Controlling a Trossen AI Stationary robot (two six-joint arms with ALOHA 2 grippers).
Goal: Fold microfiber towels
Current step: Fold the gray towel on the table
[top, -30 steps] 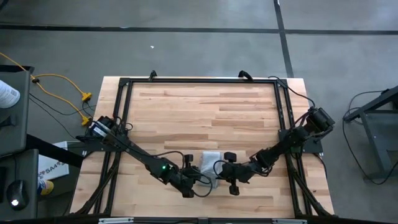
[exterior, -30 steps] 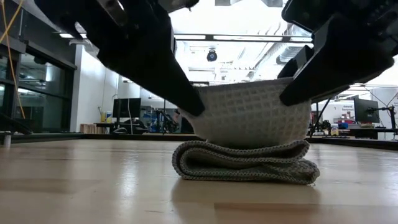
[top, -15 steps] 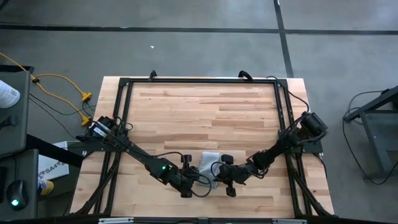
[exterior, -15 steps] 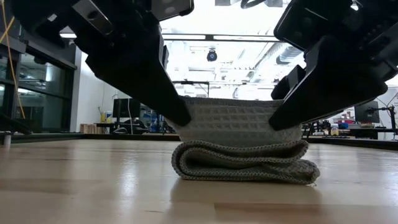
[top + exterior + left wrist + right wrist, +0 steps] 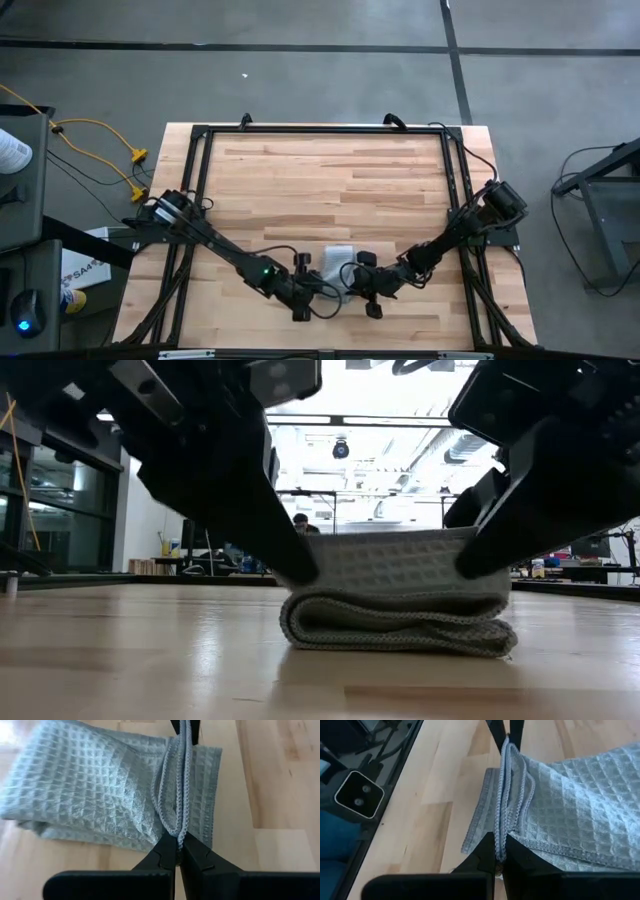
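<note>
The light grey microfiber towel (image 5: pixel 338 260) lies folded near the table's near edge, its lower layers (image 5: pixel 400 630) flat on the wood. An upper flap (image 5: pixel 395 565) rises from the stack and stretches between my two grippers. My left gripper (image 5: pixel 300 565) is shut on the flap's left end. My right gripper (image 5: pixel 478 560) is shut on its right end. Both are low over the table and face each other. In the left wrist view (image 5: pixel 177 840) and the right wrist view (image 5: pixel 500 854) the towel's hems run from my fingers straight to the other gripper. My left gripper pinches the flap's hemmed edges (image 5: pixel 176 822) between its two fingers, at least two layers together, at the left end. The fingers slant down from the table's left. The held edge runs fairly straight to the other gripper, and the flap's lower part rests on the stack. My right gripper pinches the same hemmed edges (image 5: pixel 504 832) between its two fingers, several layers together, at the right end. The fingers slant down from the table's right. The edge is held a little above the stack, and the cloth below it lies on the folded layers.
A black frame (image 5: pixel 320 130) runs round the wooden tabletop (image 5: pixel 320 180), which stretches wide toward the far edge. A camera unit (image 5: pixel 359 794) stands at the table's near edge close to the towel. A person (image 5: pixel 300 522) shows far off in the room.
Both grippers have gone down with the held edge, staying shut. The flap that hung as a high, rounded belly between them now stands lower and lies on the folded stack. The lower layers have stayed in place. My right gripper has gone slightly toward the left gripper.
</note>
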